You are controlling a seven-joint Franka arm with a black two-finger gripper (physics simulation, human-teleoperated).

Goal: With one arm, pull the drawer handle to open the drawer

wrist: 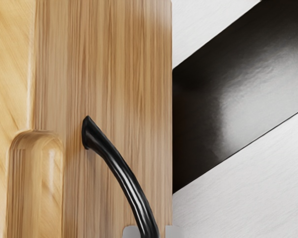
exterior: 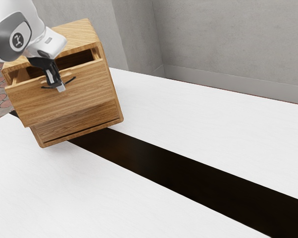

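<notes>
Cabinet (exterior: 84, 34) sits upper left of the exterior frame, on the white desk (exterior: 213, 129). Top drawer (exterior: 74, 96) is part-way out: its front stands proud of the carcass with a dark gap showing behind it. Not fully open by my read.

Tool (exterior: 59, 85) hangs off the arm (exterior: 20, 34) and looks clamped on the black handle (exterior: 70, 79), about mid-span. The wrist view backs this up: the handle (wrist: 119, 173) runs down between two pale pads (wrist: 130, 233), one on each side.

How I'd do the pull:
- Pull straight along the drawer's slide axis, square to the front panel. Any sideways drift will likely rack it in the runners.
- The handle is a thin bowed bar, glossy. I'd expect it to slip along the pads if the grip sits off-centre, so stay mid-span.
- Hold the wrist angle fixed and don't lever on the bar.
- The cabinet looks free-standing, sitting skewed on the desk. A hard jerk could drag the whole box rather than the drawer, so go slow and steady.

Count:
- 1 arm, 1 tool
- 1 cabinet
- 2 drawer fronts by my read: the upper one pulled, a lower one (exterior: 74, 124) flush
- 1 handle
- 1 desk, 1 black strip (exterior: 188, 178) across it
</notes>
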